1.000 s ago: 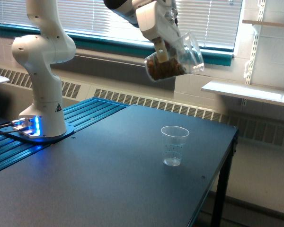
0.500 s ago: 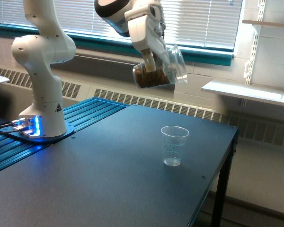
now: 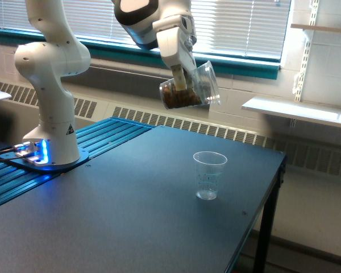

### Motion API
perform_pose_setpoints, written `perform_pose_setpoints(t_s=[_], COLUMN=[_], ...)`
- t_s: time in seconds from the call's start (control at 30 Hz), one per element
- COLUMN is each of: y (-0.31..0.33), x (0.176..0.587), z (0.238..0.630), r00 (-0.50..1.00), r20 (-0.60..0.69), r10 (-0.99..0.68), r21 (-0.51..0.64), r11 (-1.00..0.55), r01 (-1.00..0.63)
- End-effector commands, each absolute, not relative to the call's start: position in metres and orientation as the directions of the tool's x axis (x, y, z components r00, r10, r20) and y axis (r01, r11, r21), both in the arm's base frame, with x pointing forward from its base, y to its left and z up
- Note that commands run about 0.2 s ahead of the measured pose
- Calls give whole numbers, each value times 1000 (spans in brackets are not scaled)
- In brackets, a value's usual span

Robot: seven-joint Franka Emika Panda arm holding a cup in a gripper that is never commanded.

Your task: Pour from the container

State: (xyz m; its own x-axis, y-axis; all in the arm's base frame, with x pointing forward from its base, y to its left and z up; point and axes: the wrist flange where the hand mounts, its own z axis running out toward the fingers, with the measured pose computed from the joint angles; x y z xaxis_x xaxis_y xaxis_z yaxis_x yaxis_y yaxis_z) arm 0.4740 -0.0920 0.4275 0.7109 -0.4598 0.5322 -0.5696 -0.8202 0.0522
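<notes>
The container (image 3: 192, 88), a clear plastic cup with brown material in its lower end, hangs in the air tilted, rim pointing toward the exterior view's right. My gripper (image 3: 182, 84) is shut on it, one finger showing pale beige against the cup wall. Below and to the right, a smaller clear cup (image 3: 209, 175) with faint printed marks stands upright and empty on the dark table (image 3: 131, 216). The container is high above the table, left of the small cup.
The arm's white base (image 3: 51, 131) stands at the left on a blue ribbed platform (image 3: 102, 139). The table's right edge (image 3: 273, 193) drops off near the small cup. A white shelf (image 3: 295, 111) and window blinds are behind.
The gripper and container moved toward the exterior view's left and slightly down. The cup's tilt looks a little less steep. The small cup has not moved.
</notes>
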Motion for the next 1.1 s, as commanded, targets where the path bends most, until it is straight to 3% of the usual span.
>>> perform_pose_setpoints(t_s=[0.03, 1.1], y=[-63, -4], x=[470, 428], z=[420, 336], r00=[722, 825], r20=[537, 467], r10=[-436, -318], r21=[43, 149], r11=[-841, -891], r01=[-539, -428])
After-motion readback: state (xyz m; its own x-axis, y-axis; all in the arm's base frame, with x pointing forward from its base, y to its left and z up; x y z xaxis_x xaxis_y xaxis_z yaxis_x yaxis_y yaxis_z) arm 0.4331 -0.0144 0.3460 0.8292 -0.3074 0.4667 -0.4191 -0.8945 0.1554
